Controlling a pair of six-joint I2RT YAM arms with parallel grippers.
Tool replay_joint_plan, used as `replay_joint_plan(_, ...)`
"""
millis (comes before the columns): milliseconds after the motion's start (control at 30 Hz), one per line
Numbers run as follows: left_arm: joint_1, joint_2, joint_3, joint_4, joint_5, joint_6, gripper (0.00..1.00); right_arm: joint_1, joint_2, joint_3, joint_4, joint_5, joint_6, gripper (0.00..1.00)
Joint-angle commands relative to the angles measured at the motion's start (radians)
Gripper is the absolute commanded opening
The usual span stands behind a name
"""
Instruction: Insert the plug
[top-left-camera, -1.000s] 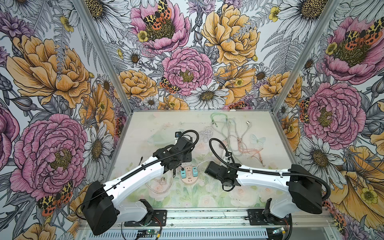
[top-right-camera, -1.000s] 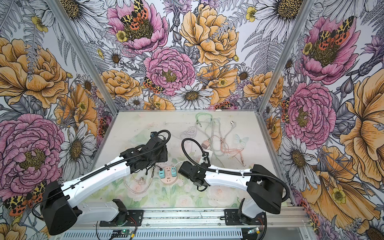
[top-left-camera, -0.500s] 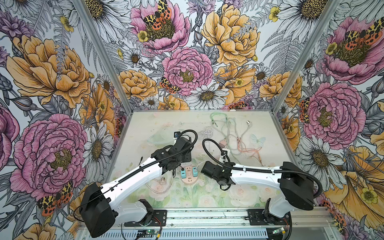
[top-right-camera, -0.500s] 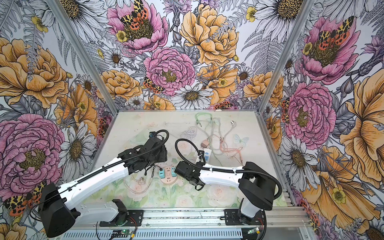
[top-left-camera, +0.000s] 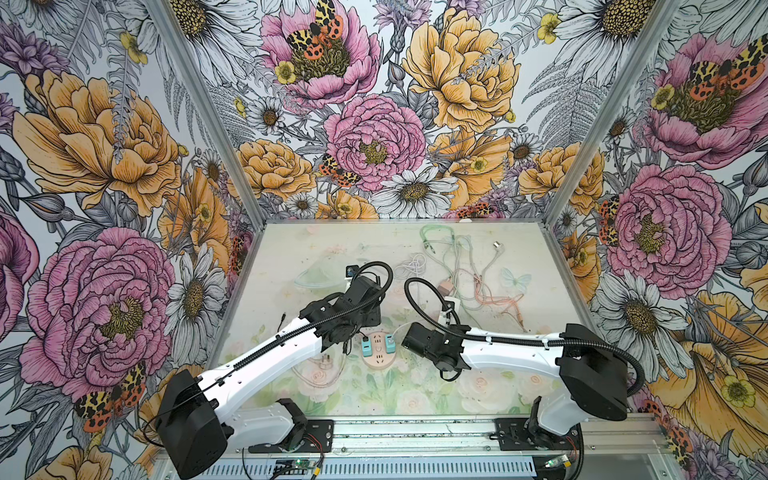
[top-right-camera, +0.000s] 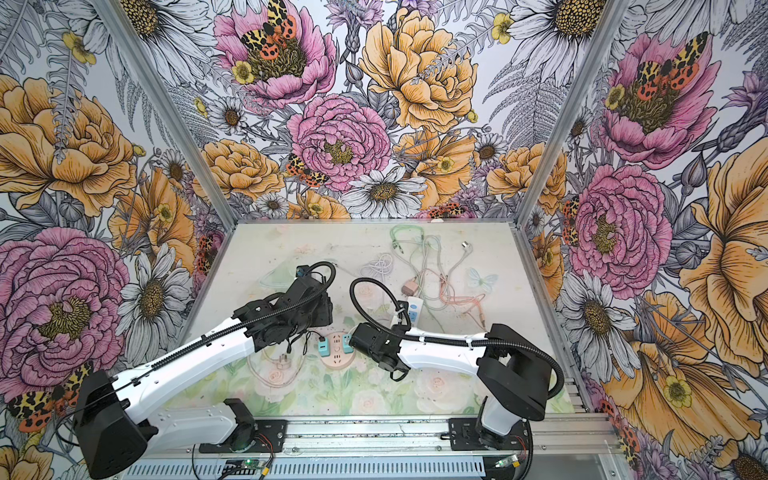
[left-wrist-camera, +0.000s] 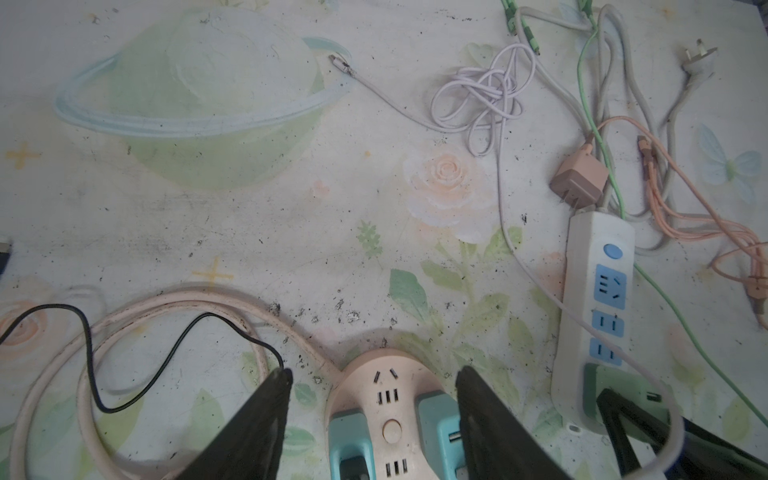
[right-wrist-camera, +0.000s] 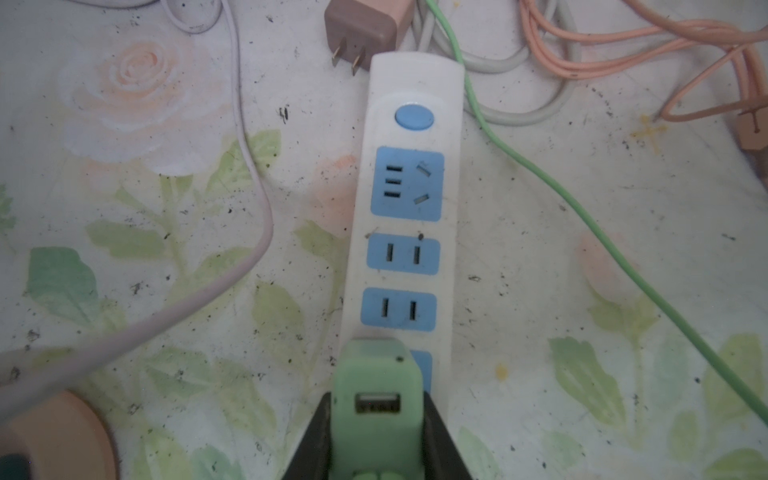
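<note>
The pale tabletop printed with faded flowers (top-left-camera: 291, 257) fills the lower middle of both top views, boxed in by bold floral walls. The white-and-black left arm (top-left-camera: 270, 353) reaches in from the lower left of the frame. The white-and-black right arm (top-left-camera: 511, 343) comes from the lower right, and the two wrists almost meet at lower centre. A tangle of grey, green and orange cables (top-left-camera: 465, 266) sprawls right of centre. Just above the right wrist in a top view lies the long white power strip with blue sockets (top-right-camera: 415, 309). Between the two wrists sits the round peach socket hub (top-left-camera: 377, 353), with two teal adapters (top-left-camera: 366, 347) plugged into it. The left gripper (left-wrist-camera: 374, 374) stands wide and holds nothing, with one black finger on each side of the hub. The right gripper (right-wrist-camera: 378, 401) is clamped narrow on the small mint-green USB charger plug (right-wrist-camera: 376, 374). That plug sits over the strip's end socket nearest the gripper, but I cannot tell whether its pins are in. A brown two-pin adapter (right-wrist-camera: 365, 29) lies just beside the strip's far end.
</note>
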Motion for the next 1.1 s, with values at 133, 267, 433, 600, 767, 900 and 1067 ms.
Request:
replay_joint_plan(133,0.010,-0.028,-0.002,0.006,0.014,-0.011,0.66,-0.003,0.077,-0.046,-0.027,-0.212,-0.052,0.00)
replay_joint_plan(267,0.010,-0.024,0.005,0.005,0.019,-0.010,0.66,-0.005,0.066,-0.056,-0.026,-0.209,-0.051,0.06)
replay_joint_plan(433,0.010,-0.006,0.041,-0.006,0.021,0.010,0.66,-0.006,0.041,-0.059,-0.023,-0.219,-0.075,0.10)
replay_joint_plan(600,0.010,0.008,0.076,-0.019,0.008,0.021,0.66,-0.007,-0.016,-0.077,-0.023,-0.254,-0.135,0.10)
replay_joint_plan(767,0.010,0.006,0.083,-0.021,0.004,0.021,0.66,-0.007,-0.059,-0.118,-0.025,-0.263,-0.151,0.11)
replay_joint_plan(900,0.011,0.006,0.087,-0.026,0.008,0.021,0.66,-0.007,-0.053,-0.138,-0.026,-0.282,-0.177,0.11)
replay_joint_plan(1067,0.011,0.002,0.084,-0.039,-0.004,0.019,0.66,-0.006,-0.052,-0.176,-0.022,-0.281,-0.181,0.13)
